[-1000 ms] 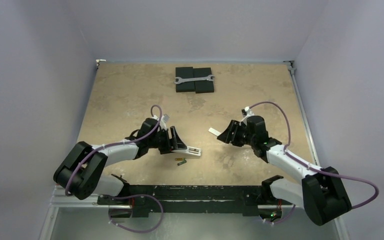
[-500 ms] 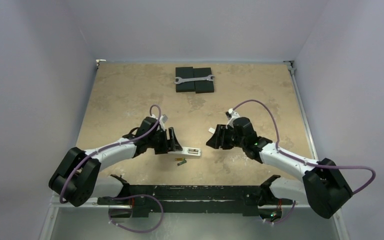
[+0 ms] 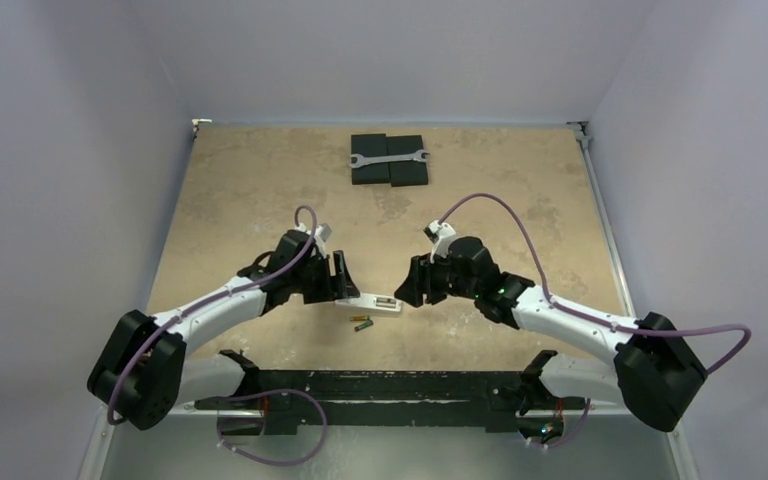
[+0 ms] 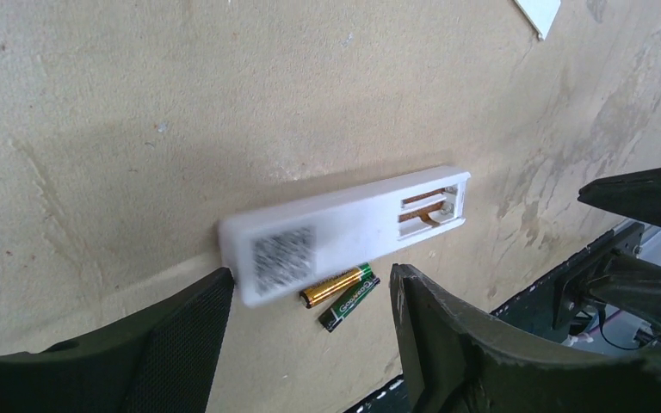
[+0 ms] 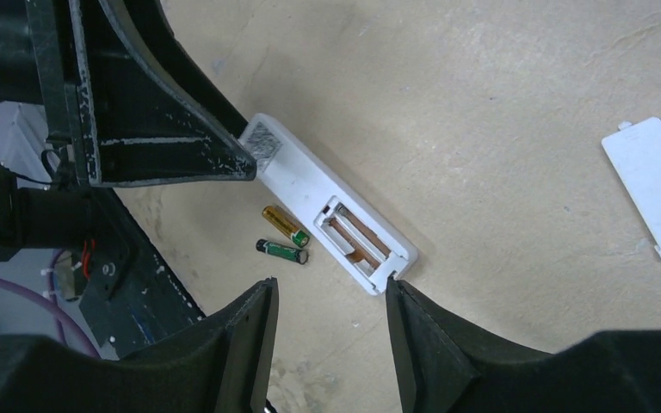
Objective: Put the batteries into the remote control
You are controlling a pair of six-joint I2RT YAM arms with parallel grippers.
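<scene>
Remote control (image 3: 376, 302) is seen back-up at frame centre, its bay empty and its buttons hidden. The batteries (image 3: 362, 322) lie just below. Its end is straddled by the spread left gripper (image 4: 310, 301), contact unclear. The right gripper (image 5: 331, 297) is spread, empty.

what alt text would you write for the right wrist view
A white remote control lies back up on a tan table, its battery compartment open and empty, with two batteries loose beside it. The right gripper hangs over its open end, fingers apart; a white cover lies apart from it.
</scene>
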